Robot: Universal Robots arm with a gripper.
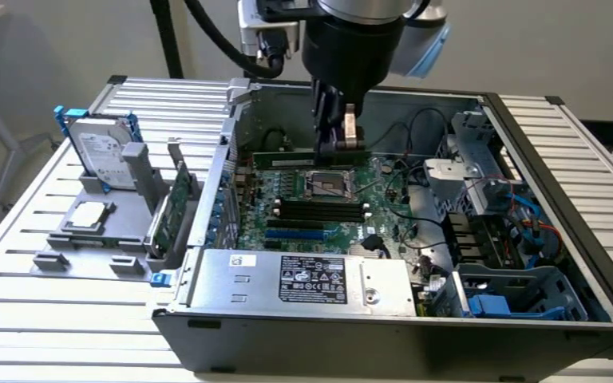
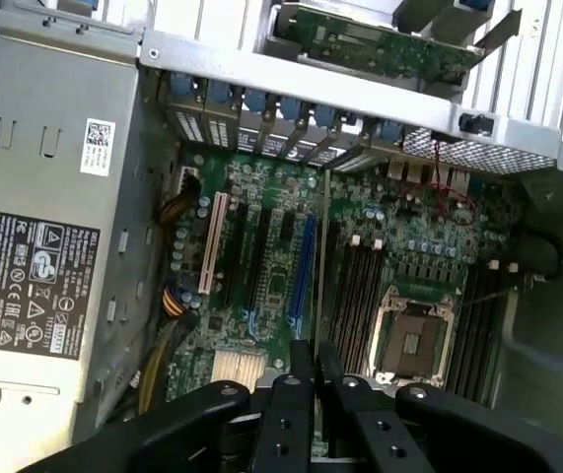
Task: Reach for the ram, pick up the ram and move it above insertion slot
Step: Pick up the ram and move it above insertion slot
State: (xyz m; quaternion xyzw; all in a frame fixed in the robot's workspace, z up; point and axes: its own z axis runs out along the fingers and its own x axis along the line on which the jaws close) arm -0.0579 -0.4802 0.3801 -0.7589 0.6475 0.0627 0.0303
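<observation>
- Ram [image 1: 309,159] held edge-up between the closed fingers of the tool [image 1: 346,144], inside the open computer case [image 1: 562,239], above the motherboard.
- Insertion slot [image 1: 318,209] lies below, beside the processor socket [image 1: 331,184].
- Ram's middle is hidden by the fingers.

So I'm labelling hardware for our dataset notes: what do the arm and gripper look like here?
The arm ends in a thick black cylindrical wrist under a grey joint with a light-blue cap. Thick black cables loop beside it, next to a white box. The gripper has narrow black fingers with a reddish-brown pad; in the wrist view its fingers are matte black links with small bolt holes.
</observation>
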